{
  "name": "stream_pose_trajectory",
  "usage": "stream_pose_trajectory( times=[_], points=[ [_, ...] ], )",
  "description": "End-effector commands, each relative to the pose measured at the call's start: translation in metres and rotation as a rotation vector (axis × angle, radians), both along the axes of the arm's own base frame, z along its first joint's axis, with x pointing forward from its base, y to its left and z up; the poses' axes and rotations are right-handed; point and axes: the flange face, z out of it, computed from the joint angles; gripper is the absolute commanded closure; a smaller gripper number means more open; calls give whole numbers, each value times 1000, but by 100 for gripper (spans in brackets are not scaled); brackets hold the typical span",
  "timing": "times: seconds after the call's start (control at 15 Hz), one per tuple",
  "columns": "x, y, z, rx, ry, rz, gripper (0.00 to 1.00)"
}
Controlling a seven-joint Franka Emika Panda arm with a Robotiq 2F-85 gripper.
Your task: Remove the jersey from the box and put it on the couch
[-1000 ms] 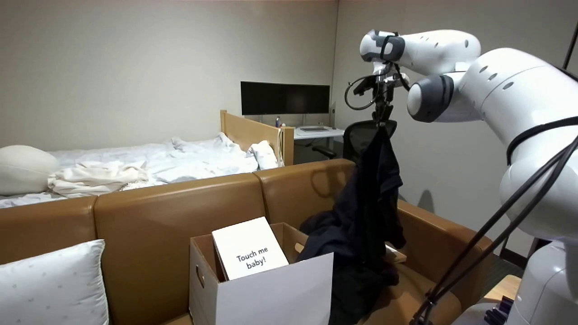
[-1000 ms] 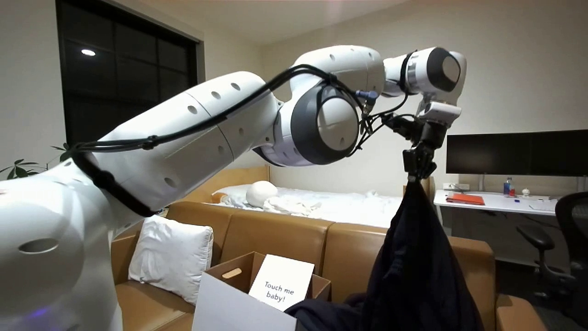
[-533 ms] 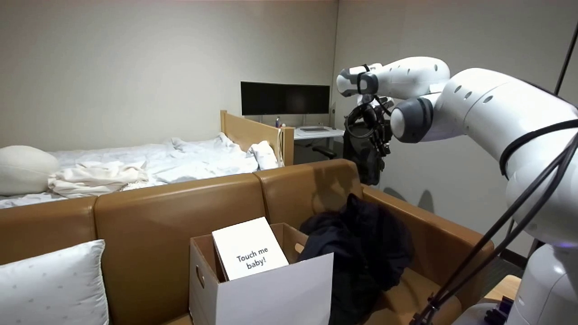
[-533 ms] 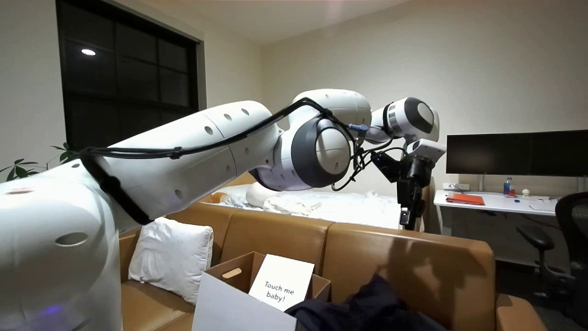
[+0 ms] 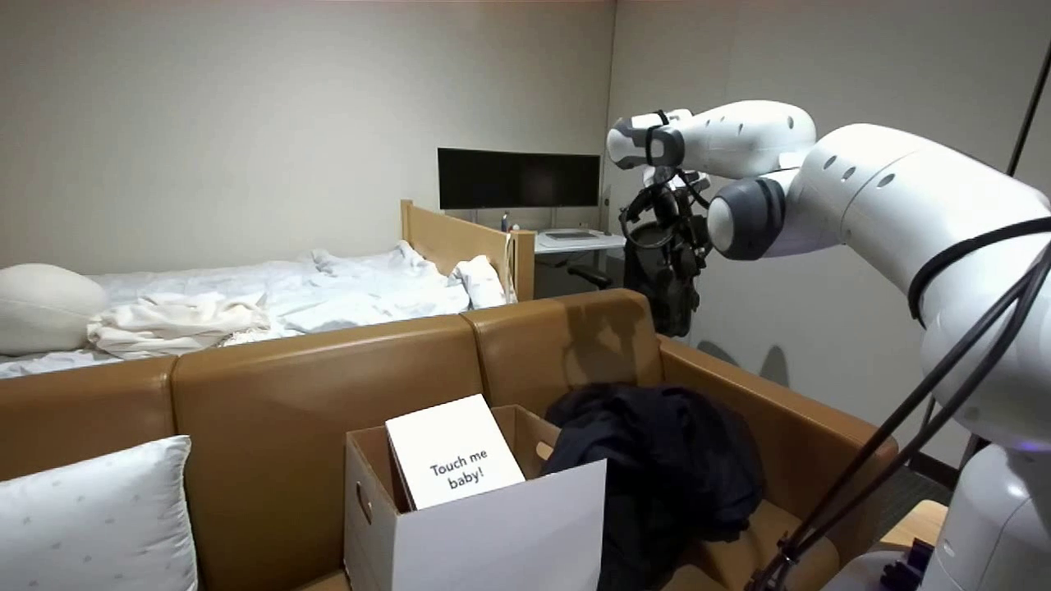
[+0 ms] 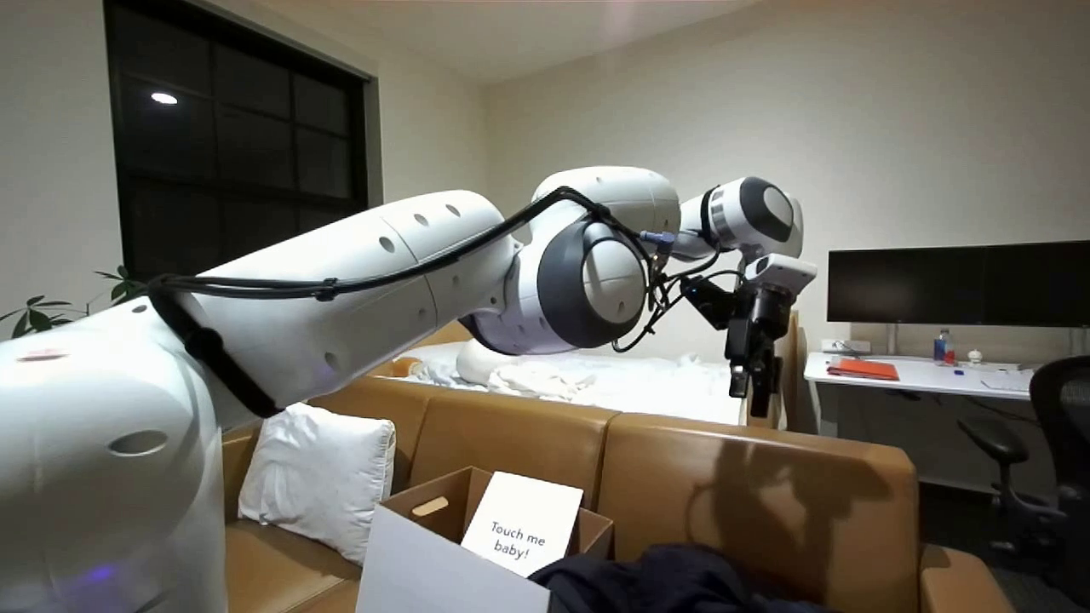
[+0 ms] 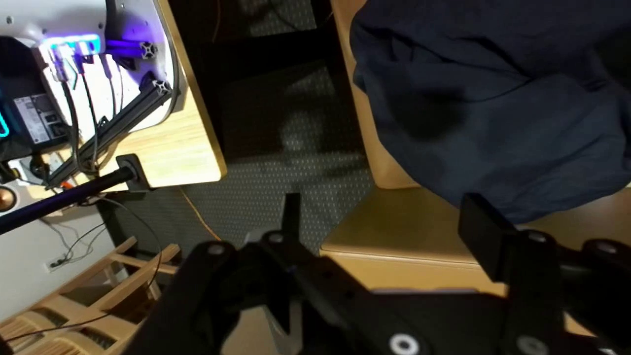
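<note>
Fingers spread wide, the end effector (image 7: 382, 217) hangs above the tan-brown leather couch (image 5: 304, 410). Pale walls (image 5: 287, 123) enclose the room; a white-sheeted bed (image 5: 353, 283) stands behind the couch. Before the backrest sits the white cardboard box (image 5: 501, 538). Beside it the dark jersey (image 5: 665, 460) lies bunched on the seat, running from the box's rim toward the couch arm (image 5: 792, 447); its long axis cannot be made out. Rising from the box, a tilted white card (image 5: 447, 439) reads "Touch me baby!"
</note>
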Motion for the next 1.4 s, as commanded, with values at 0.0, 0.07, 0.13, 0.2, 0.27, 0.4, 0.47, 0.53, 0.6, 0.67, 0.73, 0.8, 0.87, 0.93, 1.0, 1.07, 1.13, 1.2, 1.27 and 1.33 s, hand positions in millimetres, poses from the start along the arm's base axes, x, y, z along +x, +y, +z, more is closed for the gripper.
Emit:
stream_pose_trajectory(
  times=[0.0,0.07,0.13,0.2,0.27,0.4,0.47,0.53,0.6,0.67,0.73,0.8,0.87,0.93,1.0,1.07,1.13,1.2,1.27,1.33],
  points=[
    [-17,-22,41,119,-115,-83,0],
    [-22,-29,52,145,-150,-104,0],
    [-27,-36,62,167,-184,-125,0],
    [-32,-45,72,185,-220,-148,0],
    [-39,-55,83,202,-257,-172,0],
    [-54,-76,103,240,-326,-217,0],
    [-63,-88,113,258,-363,-236,0],
    [-71,-98,124,270,-405,-253,0],
    [-80,-112,134,273,-458,-257,0],
    [-88,-125,145,267,-511,-264,0],
    [-95,-141,154,219,-568,-241,0],
    [-103,-155,164,164,-606,-228,0],
    [-111,-171,168,105,-630,-208,0],
    [-118,-183,173,47,-641,-190,0],
    [-125,-195,167,-20,-596,-180,0],
    [-134,-206,163,-70,-550,-179,0],
    [-126,-194,166,-1,-586,-215,0],
    [-132,-201,164,-34,-565,-208,0],
    [-134,-204,162,-47,-554,-207,0],
    [-134,-205,161,-51,-550,-208,0]
  ],
)
